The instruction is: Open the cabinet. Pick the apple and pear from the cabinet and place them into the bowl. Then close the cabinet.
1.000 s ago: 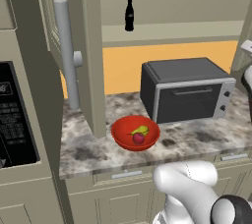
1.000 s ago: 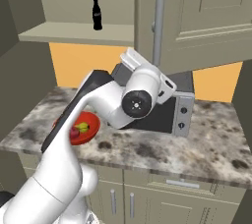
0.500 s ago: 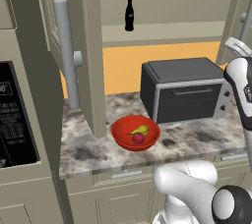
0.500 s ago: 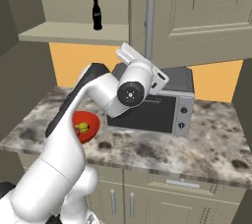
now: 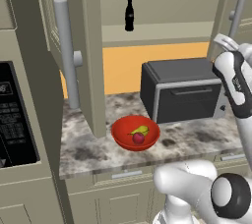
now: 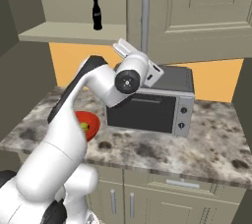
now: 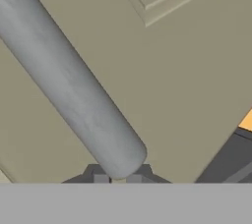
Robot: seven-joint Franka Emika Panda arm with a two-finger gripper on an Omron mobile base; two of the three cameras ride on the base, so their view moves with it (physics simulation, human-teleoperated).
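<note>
A: Left base view?
B: Cabinet (image 5: 91,46) doors stand open; apple (image 5: 139,138) and pear (image 5: 140,130) lie in the bowl (image 5: 123,134) on the counter (image 5: 78,149).

A: Right base view?
B: The arm's hand is raised at the bar handle (image 6: 145,16).

A: Hand view?
B: The gripper (image 7: 117,178) sits nearly closed just below the handle's lower end, fingertips (image 7: 101,178) by the door; actual contact unclear.

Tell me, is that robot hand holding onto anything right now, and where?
It cannot be told for sure. The tool sits at the lower end of the right cabinet door's bar handle, its tips close together just past it, but a firm grip is not visible.
</note>
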